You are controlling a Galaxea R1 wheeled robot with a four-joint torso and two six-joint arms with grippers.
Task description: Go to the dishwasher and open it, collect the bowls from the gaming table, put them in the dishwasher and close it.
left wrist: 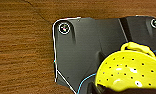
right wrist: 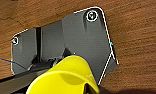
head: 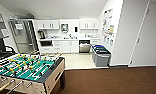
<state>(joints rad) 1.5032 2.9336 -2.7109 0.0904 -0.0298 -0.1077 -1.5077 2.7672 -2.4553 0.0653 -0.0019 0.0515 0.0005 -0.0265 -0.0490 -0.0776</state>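
In the left wrist view, a yellow bowl (left wrist: 129, 72) with small holes and a loop handle hangs over the brown floor. My left gripper (left wrist: 107, 89) is shut on it at its lower edge. A smooth yellow bowl (right wrist: 66, 75) sits just as close in the right wrist view, with my right gripper (right wrist: 92, 89) shut on it. The gaming table (head: 26, 66), with a green field and yellow figures, stands at my front left. The dishwasher (head: 84, 47), steel-fronted, sits among white cabinets at the back of the kitchen. I cannot tell how its door stands.
Grey bins with blue, green and black lids (head: 101, 55) stand against the right wall near the dishwasher. A tall steel fridge (head: 22, 36) is at the back left. Brown carpet (head: 106, 80) leads to the pale kitchen floor (head: 77, 61). A white wall and door (head: 146, 37) close off the right.
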